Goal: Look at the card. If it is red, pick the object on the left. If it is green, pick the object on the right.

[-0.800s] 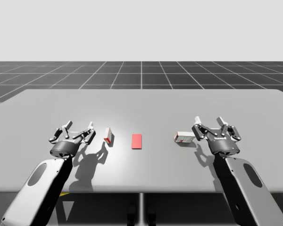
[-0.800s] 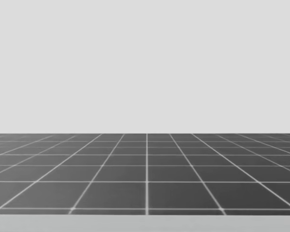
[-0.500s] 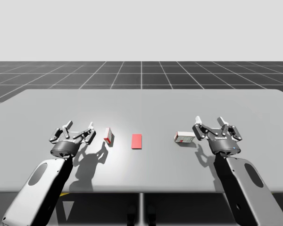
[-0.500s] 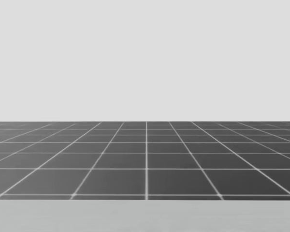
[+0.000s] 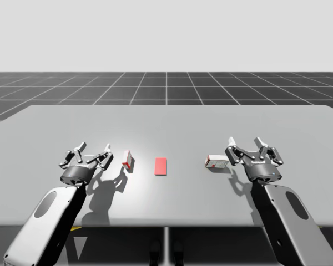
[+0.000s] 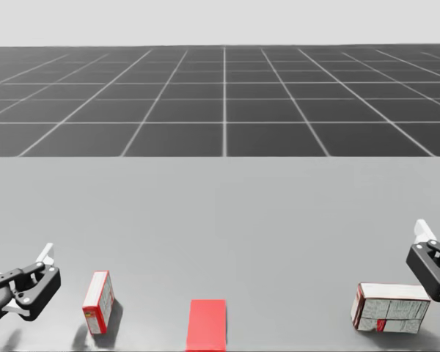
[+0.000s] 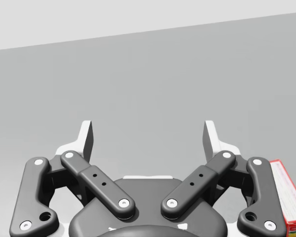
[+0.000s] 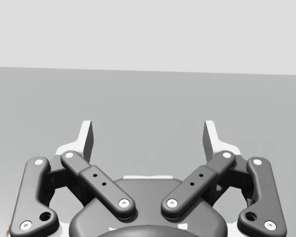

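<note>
Along the front of the grey counter [image 5: 172,119], listed left to right:

- Left gripper [image 5: 92,152]: fingers spread apart, bare counter seen between them.
- Left box [image 5: 128,159]: small, red and white, stood upright. It is set just beside the left gripper on the card side, apart from it. Its red edge is seen beside that gripper in the left wrist view.
- Card [image 5: 161,165]: red, laid flat between the two boxes, nearer the left box.
- Right box [image 5: 217,162]: white with a red end, laid on its side, just beside the right gripper.
- Right gripper [image 5: 246,148]: fingers spread apart, bare counter seen between them.
- Floor [image 5: 166,83]: dark, gridded, beyond the counter's far edge.

Change: the head has been turned downward. The head view, earlier given over to floor and backdrop, now takes in the counter, both boxes, the card and part of each gripper. In the high view, boxes and card are found where they were.
</note>
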`<state>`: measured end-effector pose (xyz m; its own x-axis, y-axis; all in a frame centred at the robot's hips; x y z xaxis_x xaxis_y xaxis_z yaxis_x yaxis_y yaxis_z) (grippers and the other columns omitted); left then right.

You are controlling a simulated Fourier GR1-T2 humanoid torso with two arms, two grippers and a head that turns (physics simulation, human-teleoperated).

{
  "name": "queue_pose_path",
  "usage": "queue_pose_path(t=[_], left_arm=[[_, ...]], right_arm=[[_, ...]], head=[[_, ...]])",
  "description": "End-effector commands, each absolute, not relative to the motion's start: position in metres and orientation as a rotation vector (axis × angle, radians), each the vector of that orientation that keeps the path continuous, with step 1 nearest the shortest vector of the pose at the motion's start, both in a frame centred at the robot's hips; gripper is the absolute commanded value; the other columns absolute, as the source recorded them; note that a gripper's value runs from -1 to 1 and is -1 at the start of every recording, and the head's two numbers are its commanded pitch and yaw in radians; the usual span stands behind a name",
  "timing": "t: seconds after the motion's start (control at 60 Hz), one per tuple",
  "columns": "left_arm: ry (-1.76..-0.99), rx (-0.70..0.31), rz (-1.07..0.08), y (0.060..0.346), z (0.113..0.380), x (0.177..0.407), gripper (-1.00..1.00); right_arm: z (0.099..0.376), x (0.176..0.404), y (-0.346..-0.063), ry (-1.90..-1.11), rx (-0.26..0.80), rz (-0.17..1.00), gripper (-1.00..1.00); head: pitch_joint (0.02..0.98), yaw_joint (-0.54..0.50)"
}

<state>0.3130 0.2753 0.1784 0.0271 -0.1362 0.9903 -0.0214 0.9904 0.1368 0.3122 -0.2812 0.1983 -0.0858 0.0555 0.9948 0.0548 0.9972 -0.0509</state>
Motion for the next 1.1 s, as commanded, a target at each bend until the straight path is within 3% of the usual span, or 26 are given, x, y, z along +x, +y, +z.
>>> queue_pose_path(t=[0.017,0.467,0.817,1.1], left_arm=[[-1.542,0.124,-0.092,0.2755,0.1778,0.3135,-1.0],[-1.55,0.113,-0.099,0.275,0.1784,0.3148,-1.0],[-1.554,0.109,-0.099,0.2747,0.1787,0.3149,-1.0],[-1.556,0.108,-0.096,0.2747,0.1789,0.3142,-1.0]], right_arm=[[0.1979,0.3125,-0.2805,-1.659,-0.088,0.012,-1.0],[0.1986,0.312,-0.2804,-1.665,-0.107,0.026,-1.0],[0.1993,0.3112,-0.2808,-1.671,-0.118,0.037,-1.0],[0.1992,0.3106,-0.2801,-1.673,-0.121,0.044,-1.0]], head=[[0.59,0.02],[0.838,0.05],[0.837,0.06],[0.829,0.18]])
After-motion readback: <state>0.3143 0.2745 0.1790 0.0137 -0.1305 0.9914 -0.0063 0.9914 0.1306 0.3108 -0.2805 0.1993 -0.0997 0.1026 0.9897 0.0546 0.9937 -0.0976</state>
